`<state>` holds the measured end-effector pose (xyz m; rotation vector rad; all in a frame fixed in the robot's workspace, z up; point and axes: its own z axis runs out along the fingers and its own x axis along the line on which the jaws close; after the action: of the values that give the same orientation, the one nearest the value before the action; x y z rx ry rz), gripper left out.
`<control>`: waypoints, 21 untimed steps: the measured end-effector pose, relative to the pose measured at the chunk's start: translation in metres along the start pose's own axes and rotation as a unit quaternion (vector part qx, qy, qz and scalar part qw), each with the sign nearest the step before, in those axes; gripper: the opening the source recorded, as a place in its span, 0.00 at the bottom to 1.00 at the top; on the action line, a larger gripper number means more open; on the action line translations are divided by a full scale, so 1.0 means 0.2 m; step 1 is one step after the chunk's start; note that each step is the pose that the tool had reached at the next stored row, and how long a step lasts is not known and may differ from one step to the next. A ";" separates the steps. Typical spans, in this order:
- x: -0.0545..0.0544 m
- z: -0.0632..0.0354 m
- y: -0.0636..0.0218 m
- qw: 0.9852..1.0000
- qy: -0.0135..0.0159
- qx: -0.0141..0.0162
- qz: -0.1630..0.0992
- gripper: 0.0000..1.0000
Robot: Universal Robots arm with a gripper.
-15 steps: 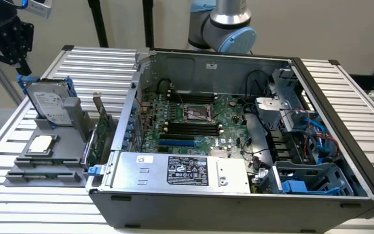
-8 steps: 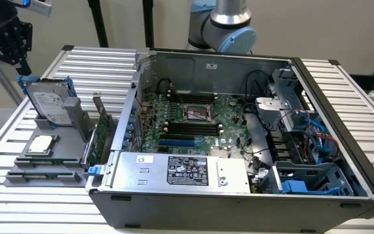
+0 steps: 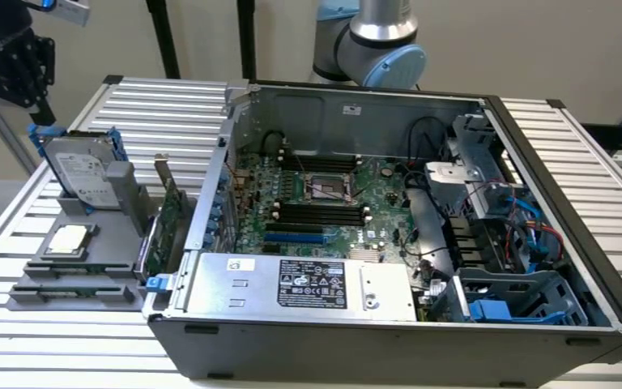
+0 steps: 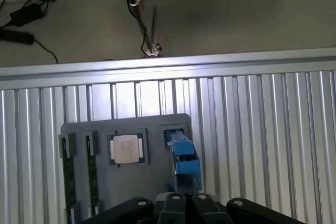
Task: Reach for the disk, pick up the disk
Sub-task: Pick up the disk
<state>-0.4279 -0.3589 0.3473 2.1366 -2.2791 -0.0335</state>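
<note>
The gripper (image 4: 188, 198) sits right at the upper blue-framed end of the disk (image 3: 78, 174), but whether it is clamped on that edge or merely poised at it cannot be told. The disk is directly beneath the tool, standing in a grey holder (image 3: 74, 267) and leaning a little. Its long axis runs from the holder up towards the gripper, and its labelled face is turned to the exterior camera. A small square chip (image 4: 126, 149) lies flat on the holder just beside the disk.

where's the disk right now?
The disk stands at the exterior view's left in the grey tray, beside the open computer case, near the square chip.
</note>
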 end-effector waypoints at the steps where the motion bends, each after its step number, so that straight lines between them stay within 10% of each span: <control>1: 0.00 0.000 0.000 1.000 0.000 0.000 -0.003 0.11; 13: -0.05 0.009 0.030 1.000 0.000 0.001 -0.017 0.12; 21: -0.05 0.011 0.029 1.000 0.000 0.001 -0.020 0.47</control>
<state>-0.4331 -0.3490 0.3454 2.1817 -2.2374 -0.0309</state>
